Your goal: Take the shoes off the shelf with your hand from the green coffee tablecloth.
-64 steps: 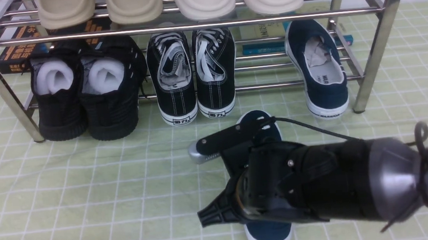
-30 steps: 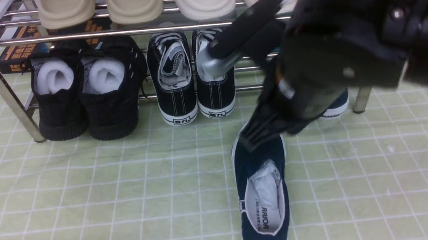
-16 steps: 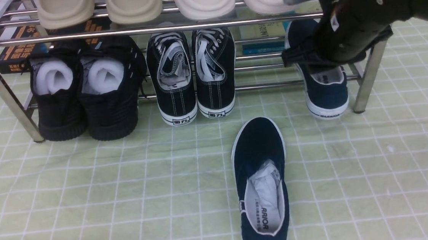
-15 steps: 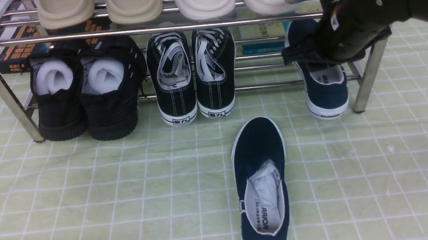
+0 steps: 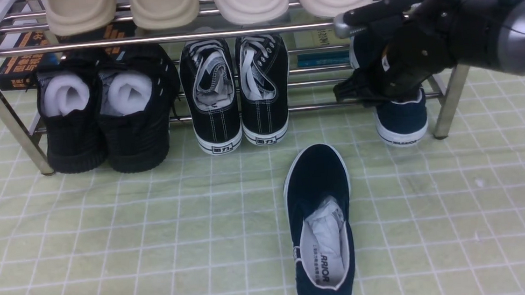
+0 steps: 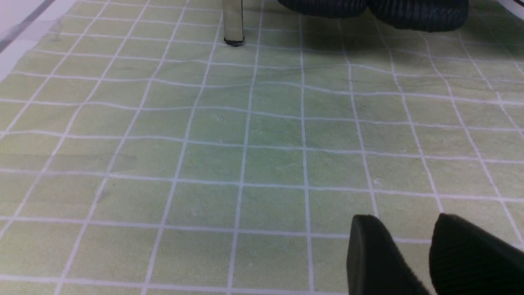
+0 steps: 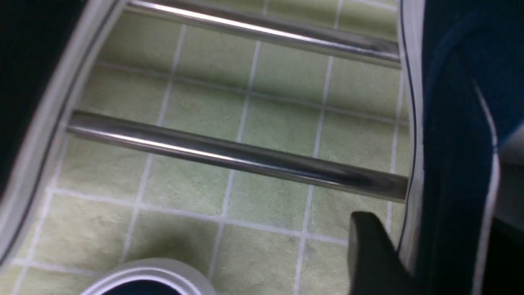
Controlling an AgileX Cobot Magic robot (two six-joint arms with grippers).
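One navy slip-on shoe [image 5: 318, 194] lies on the green checked tablecloth [image 5: 110, 234], toe toward the chrome shelf [image 5: 216, 34]. The other navy shoe [image 5: 402, 120] sits on the shelf's lower tier at the right, heel out. My right gripper [image 5: 371, 94], on the black arm, is down on this shoe. In the right wrist view the right gripper [image 7: 430, 246] is open and straddles the shoe's side wall [image 7: 450, 143]. One finger [image 7: 368, 254] is outside by the white sole; the other is inside, mostly hidden. My left gripper [image 6: 403, 221] hovers low over the cloth, slightly open and empty.
Black laced sneakers [image 5: 237, 88] and all-black shoes with foam rolls [image 5: 105, 108] fill the lower tier to the left. Beige slippers [image 5: 209, 1] lie on the upper tier. Books [image 5: 21, 63] lie behind. The shelf's right leg [image 5: 451, 100] stands next to my right gripper.
My right arm let go of the first navy shoe on the cloth, rose, swung to the shelf's right end and came down onto the second navy shoe. The left arm has not moved.
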